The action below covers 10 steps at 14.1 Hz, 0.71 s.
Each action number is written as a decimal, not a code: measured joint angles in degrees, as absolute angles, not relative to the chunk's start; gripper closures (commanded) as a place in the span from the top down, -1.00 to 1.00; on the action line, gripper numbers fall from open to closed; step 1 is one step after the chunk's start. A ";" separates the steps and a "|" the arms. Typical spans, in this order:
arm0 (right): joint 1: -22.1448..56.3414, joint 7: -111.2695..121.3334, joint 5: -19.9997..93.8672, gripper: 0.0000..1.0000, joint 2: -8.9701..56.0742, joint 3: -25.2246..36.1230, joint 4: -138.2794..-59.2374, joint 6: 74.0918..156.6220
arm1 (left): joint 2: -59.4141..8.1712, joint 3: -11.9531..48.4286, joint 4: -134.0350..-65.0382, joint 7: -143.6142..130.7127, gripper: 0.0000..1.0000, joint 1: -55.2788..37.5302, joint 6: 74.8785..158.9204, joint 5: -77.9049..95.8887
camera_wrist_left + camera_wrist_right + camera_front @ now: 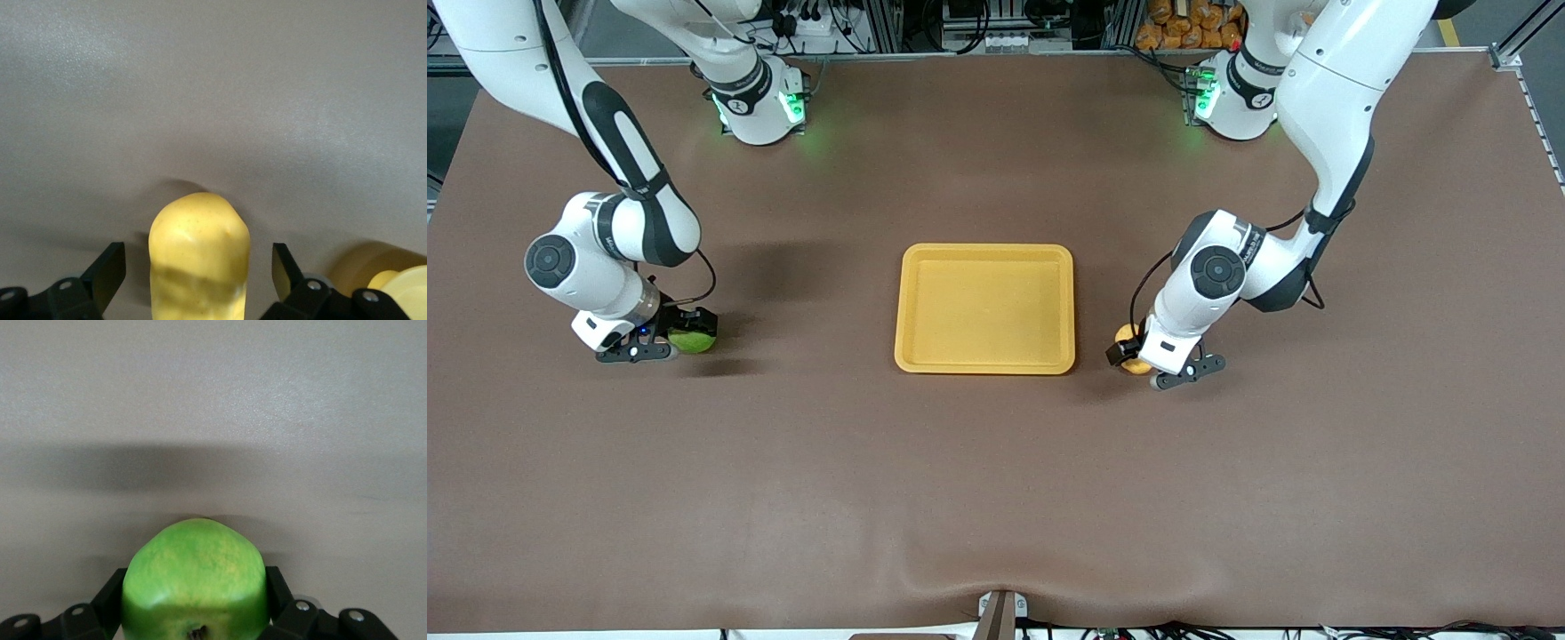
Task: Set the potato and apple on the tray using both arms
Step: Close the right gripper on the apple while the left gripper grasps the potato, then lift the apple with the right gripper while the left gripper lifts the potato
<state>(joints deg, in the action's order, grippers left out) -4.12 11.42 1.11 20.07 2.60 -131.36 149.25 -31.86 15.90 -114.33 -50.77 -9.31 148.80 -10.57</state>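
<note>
- Currently, at the right arm's end of the tabletop point(996, 498), the right hand point(660, 345) is down at the surface with its fingers point(112, 595) pressed against both flanks of the green apple point(693, 340), so it is gripping the apple, which sits on or just above the brown surface.
- Midway between the two arms lies the yellow-orange tray point(985, 364), flat, with nothing in it and well apart from both pieces.
- Toward the left arm's end, just beside the tray's edge, the left hand point(1138, 357) is lowered around the yellow potato point(1134, 354). The left wrist view shows its fingers point(107, 275) standing apart on either side of the potato with a gap on each flank, so this hand is open and not yet holding anything.
- Judging by this, the step in hand is the grasp: done on the apple, unfinished on the potato.
- Next, the left hand probably needs to close squarely on the lumpy potato; then both arms lift clear of the low rim, carry inward over the tray, and release apart from each other so the hands do not collide.
</note>
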 measured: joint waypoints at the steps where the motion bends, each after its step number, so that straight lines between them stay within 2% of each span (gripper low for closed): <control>1: -4.12 11.42 1.11 -0.23 20.06 2.57 -131.27 149.28 | -31.89 15.90 -114.33 -50.77 0.69 -9.32 148.80 -10.57; 4: -4.11 11.40 1.11 -0.23 19.40 2.36 -130.55 148.90 | -31.96 15.91 -114.33 -50.77 0.37 -9.36 148.80 -10.57; 5: -4.11 11.14 1.12 -0.23 18.84 2.26 -129.97 147.57 | -31.96 15.91 -114.33 -50.77 0.14 -9.36 148.80 -10.57; 6: -4.07 10.46 1.11 -0.23 18.11 2.07 -129.14 145.20 | -31.96 15.91 -114.33 -50.77 -0.24 -9.36 148.80 -10.57; 9: -3.13 7.63 1.12 -0.23 15.46 1.54 -125.29 135.57 | -31.96 16.01 -114.14 -50.53 -0.59 -9.42 148.80 -10.57; 10: -2.66 6.57 1.12 -0.23 14.70 1.34 -123.98 132.56 | -31.96 16.21 -114.05 -50.51 -0.86 -9.45 148.80 -10.57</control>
<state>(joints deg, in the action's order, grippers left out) -2.66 6.57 1.12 14.70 1.34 -123.98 132.56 -31.96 16.21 -114.05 -50.51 -9.45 148.80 -10.57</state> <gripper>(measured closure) 0.137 0.432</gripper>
